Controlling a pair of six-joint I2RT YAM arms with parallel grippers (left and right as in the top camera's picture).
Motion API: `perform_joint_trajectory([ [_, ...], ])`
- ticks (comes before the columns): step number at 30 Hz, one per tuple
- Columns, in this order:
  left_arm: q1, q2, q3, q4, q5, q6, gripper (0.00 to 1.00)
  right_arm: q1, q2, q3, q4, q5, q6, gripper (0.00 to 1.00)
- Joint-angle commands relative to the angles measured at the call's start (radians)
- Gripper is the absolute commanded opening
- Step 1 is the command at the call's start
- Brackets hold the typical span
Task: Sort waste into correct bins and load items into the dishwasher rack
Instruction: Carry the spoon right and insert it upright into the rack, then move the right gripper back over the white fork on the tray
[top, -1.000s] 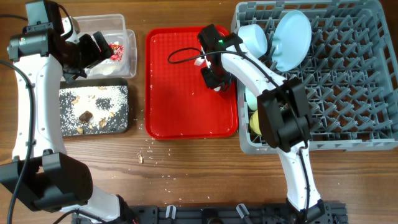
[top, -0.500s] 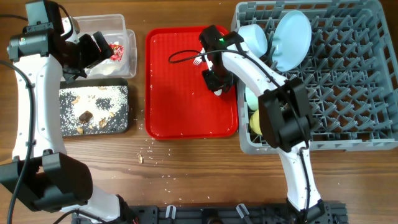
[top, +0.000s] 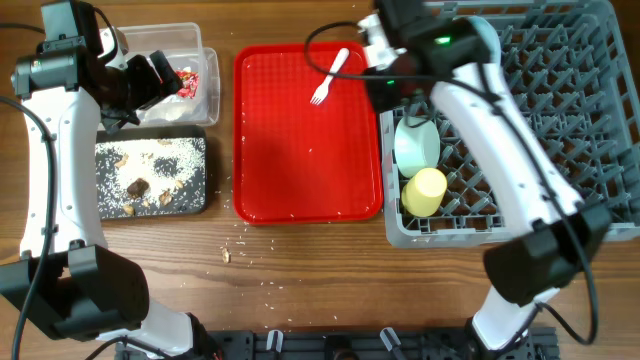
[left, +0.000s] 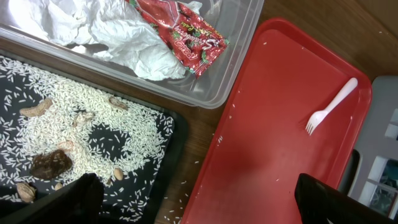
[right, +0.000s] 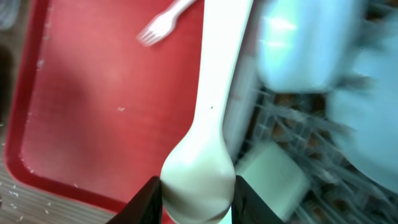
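Note:
My right gripper (right: 199, 200) is shut on the bowl end of a white plastic spoon (right: 211, 106). In the overhead view it (top: 383, 80) hangs over the seam between the red tray (top: 300, 170) and the grey dishwasher rack (top: 540, 140). A white fork (top: 328, 78) lies on the red tray. The rack holds a pale bowl (top: 418, 146), a yellow cup (top: 424, 191) and a light blue plate (top: 484, 34), partly hidden by the arm. My left gripper (top: 160, 80) is open and empty by the clear tub (left: 239, 56), which holds tissue (left: 130, 43) and a red wrapper (left: 186, 31).
The black tray (top: 150, 176) holds rice grains and brown scraps (left: 50, 165). Loose grains lie on the wood (top: 245, 255) below the red tray. The red tray bears only the fork and a few grains. The right wrist view is motion-blurred.
My right gripper has risen off the red tray with the spoon and moved up and right to the rack's left edge. The fork now lies uncovered. The left arm has not moved.

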Motion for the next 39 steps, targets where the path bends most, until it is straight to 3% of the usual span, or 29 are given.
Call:
perform_joint_trajectory([
  [1,0.002,-0.004,0.009,0.002,-0.006,-0.012,1.00,-0.108,-0.023,0.008,-0.095,0.035,-0.010,0.23],
  [12,0.002,-0.004,0.009,0.002,-0.006,-0.012,1.00,-0.211,-0.021,-0.151,-0.233,0.020,0.051,0.24],
  [15,0.002,-0.004,0.009,0.002,-0.006,-0.012,1.00,-0.211,-0.021,-0.208,-0.264,0.024,0.092,0.34],
  [25,0.002,-0.004,0.009,0.002,-0.006,-0.012,1.00,-0.217,-0.022,-0.252,-0.256,0.043,0.158,0.36],
  [29,0.002,-0.004,0.009,0.002,-0.006,-0.012,1.00,-0.227,-0.022,-0.252,-0.262,0.043,0.158,0.57],
  [31,0.002,-0.004,0.009,0.002,-0.006,-0.012,1.00,-0.234,-0.022,-0.249,-0.262,0.043,0.158,0.63],
  [34,0.002,-0.004,0.009,0.002,-0.006,-0.012,1.00,-0.237,-0.022,-0.211,-0.253,0.034,0.155,0.66],
  [39,0.002,-0.004,0.009,0.002,-0.006,-0.012,1.00,-0.216,-0.022,-0.066,-0.148,-0.200,0.066,0.65],
])
